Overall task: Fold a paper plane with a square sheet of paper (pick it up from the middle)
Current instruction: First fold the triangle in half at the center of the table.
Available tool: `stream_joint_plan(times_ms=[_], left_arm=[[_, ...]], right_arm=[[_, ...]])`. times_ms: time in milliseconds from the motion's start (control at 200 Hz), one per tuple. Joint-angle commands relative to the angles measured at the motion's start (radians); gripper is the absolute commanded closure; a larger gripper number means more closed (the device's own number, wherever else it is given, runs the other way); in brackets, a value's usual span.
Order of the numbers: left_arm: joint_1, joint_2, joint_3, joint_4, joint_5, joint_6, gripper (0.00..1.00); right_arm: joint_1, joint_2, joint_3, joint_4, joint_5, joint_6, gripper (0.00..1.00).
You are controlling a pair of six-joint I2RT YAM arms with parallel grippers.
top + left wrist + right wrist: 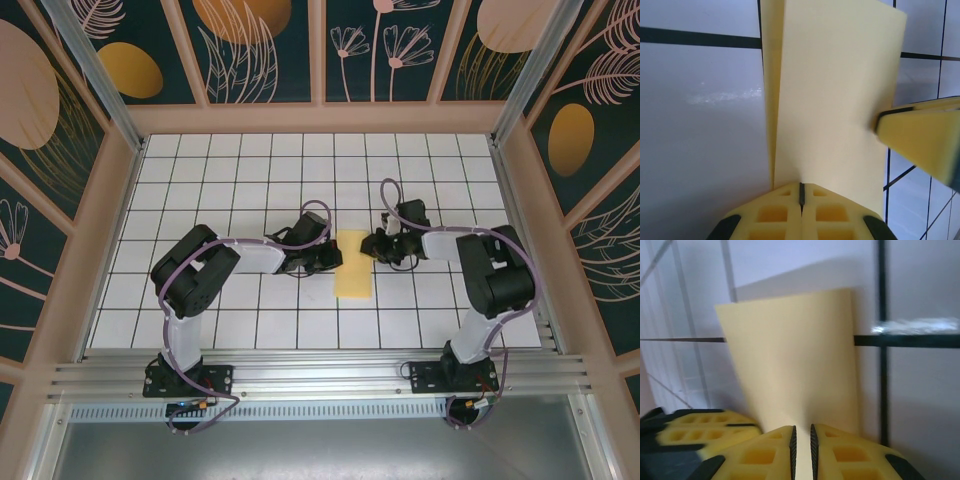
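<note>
The left end effector [801, 189] is closed on one edge of the square sheet of paper [835, 100]. The right end effector [801, 434] is partly open near the opposite edge. The sheet sits mid-worktop [200, 180], apparently folded in half once; nose and wing folds remain.

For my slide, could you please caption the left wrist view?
Left tool shut on the folded paper, right tool partly open near its edge.
</note>
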Motion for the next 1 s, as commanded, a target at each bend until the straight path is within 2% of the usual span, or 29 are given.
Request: stream_joint_plan(times_ms=[0,225,445,621,726,996], left_arm=[[-0.003,0.056,-0.031,-0.119,-0.055,0.029,1.0],[-0.003,0.051,-0.029,-0.127,-0.058,0.033,1.0],[-0.004,0.048,-0.02,-0.133,-0.056,0.037,1.0],[-0.003,0.046,-0.022,-0.136,-0.061,0.04,1.0],[-0.003,0.046,-0.023,-0.136,-0.065,0.041,1.0],[-0.003,0.043,-0.02,-0.139,-0.064,0.041,1.0]], right_arm=[[-0.007,0.024,0.019,-0.042,0.018,-0.011,0.81],[-0.016,-0.048,0.132,-0.137,0.04,-0.028,0.79],[-0.035,0.052,0.163,-0.106,-0.001,-0.021,0.8],[-0.041,0.142,0.167,-0.14,0.035,-0.03,0.8],[-0.044,0.135,0.189,-0.193,0.08,-0.039,0.8],[-0.043,0.094,0.311,-0.237,0.053,-0.044,0.8]])
